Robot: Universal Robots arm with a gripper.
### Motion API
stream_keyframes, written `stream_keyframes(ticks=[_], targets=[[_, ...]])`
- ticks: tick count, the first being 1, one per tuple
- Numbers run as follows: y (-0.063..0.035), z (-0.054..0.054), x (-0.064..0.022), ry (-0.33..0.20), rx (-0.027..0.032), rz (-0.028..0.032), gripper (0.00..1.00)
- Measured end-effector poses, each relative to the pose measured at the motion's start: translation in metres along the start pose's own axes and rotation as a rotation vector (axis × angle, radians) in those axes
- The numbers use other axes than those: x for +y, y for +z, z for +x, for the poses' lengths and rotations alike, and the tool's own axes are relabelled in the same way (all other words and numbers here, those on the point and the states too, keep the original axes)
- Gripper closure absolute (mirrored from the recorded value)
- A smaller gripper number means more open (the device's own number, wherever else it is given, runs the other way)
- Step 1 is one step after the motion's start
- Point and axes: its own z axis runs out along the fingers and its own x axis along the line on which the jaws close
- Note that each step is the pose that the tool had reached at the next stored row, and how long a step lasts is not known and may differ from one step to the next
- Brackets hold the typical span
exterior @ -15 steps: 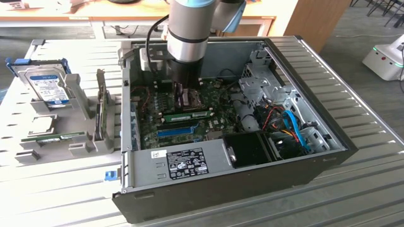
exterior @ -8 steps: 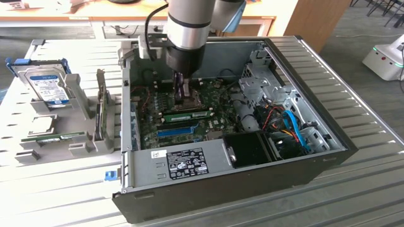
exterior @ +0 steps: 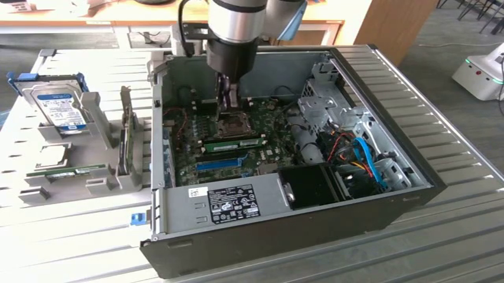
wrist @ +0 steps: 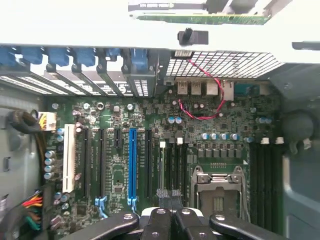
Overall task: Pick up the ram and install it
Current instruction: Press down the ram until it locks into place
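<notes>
Inside the open black metal computer case [exterior: 409, 194], the robot's dark gripper [exterior: 229, 93] hangs above the green motherboard [exterior: 236, 147], beside the silver processor socket [exterior: 235, 122]. Its fingers [wrist: 170, 197] are pressed together, gripping nothing. One long thin green ram stick [exterior: 238, 142] sits seated on the board. A matching green stick [exterior: 72, 172] lies on the grey tray [exterior: 47, 191] outside the case, at the exterior view's left.
</notes>
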Motion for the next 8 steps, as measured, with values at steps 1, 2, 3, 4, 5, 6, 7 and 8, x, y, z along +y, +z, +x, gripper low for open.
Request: stream_keyframes(ticks=[1, 2, 3, 4, 5, 6, 7, 8], targets=[[-0.0033, 0.0, 0.0002, 0.0, -0.0001, 0.0, 0.89], [-0.0067, 0.0, 0.0004, 0.0, 0.0, 0.0, 0.89], [-0.0097, 0.0, 0.0006, 0.0, 0.0, 0.0, 0.89], [-0.0126, 0.0, 0.0008, 0.0, 0.0, 0.0, 0.89], [-0.0153, -0.001, 0.0009, 0.0, 0.0, 0.0, 0.89], [-0.018, -0.001, 0.0011, 0.0, 0.0, 0.0, 0.89], [-0.0204, -0.001, 0.0012, 0.0, 0.0, 0.0, 0.89], [-0.0228, -0.001, 0.0014, 0.0, 0.0001, 0.0, 0.89]])
